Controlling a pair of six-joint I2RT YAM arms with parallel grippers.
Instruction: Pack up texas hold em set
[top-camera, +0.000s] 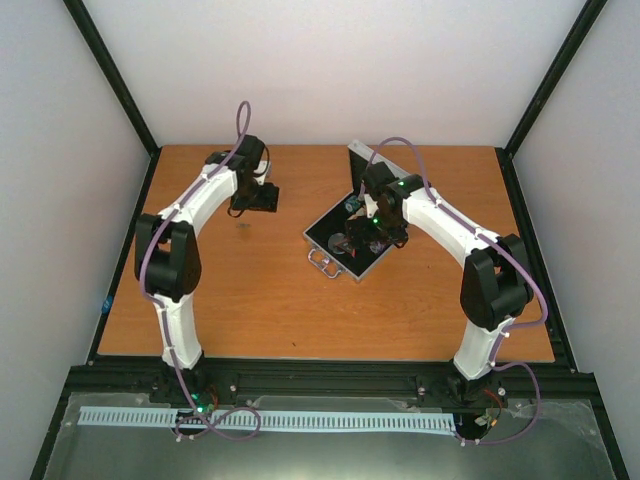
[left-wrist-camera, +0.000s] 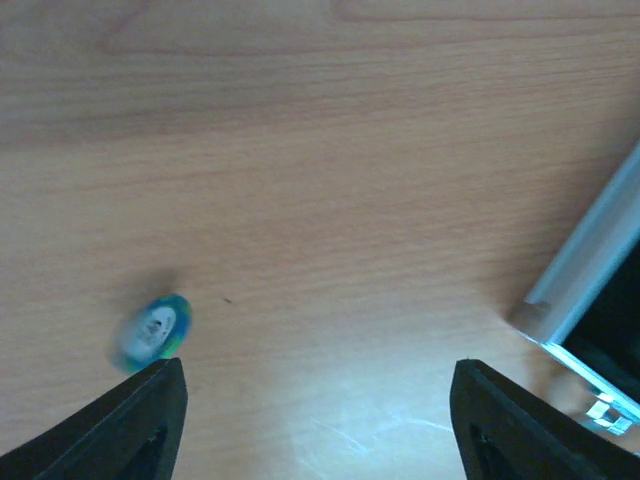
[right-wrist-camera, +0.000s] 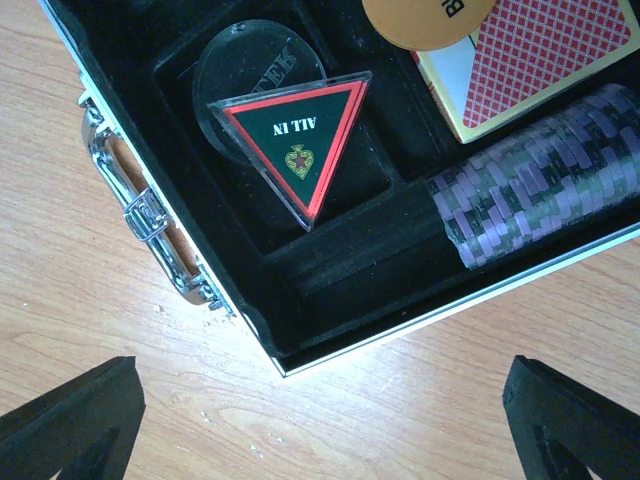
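The silver case (top-camera: 322, 235) lies open at mid-table, with its lid raised at the back. In the right wrist view its black lining (right-wrist-camera: 330, 270) holds the black-red triangle (right-wrist-camera: 300, 140) resting on the clear disc (right-wrist-camera: 240, 60), the orange disc (right-wrist-camera: 425, 20), the pink-white card pack (right-wrist-camera: 540, 60) and a row of purple chips (right-wrist-camera: 540, 180). The metal handle (right-wrist-camera: 140, 215) is on the left. My right gripper (right-wrist-camera: 320, 430) is open above the case's near corner. My left gripper (left-wrist-camera: 320, 430) is open over bare table. A blue-green chip (left-wrist-camera: 152, 330) lies just beyond its left finger (left-wrist-camera: 130, 430).
The case's aluminium edge (left-wrist-camera: 590, 255) shows at the right of the left wrist view. The left gripper (top-camera: 252, 200) is left of the case, and the right gripper (top-camera: 372, 232) is over it. Black frame posts and white walls surround the wooden table (top-camera: 250, 300).
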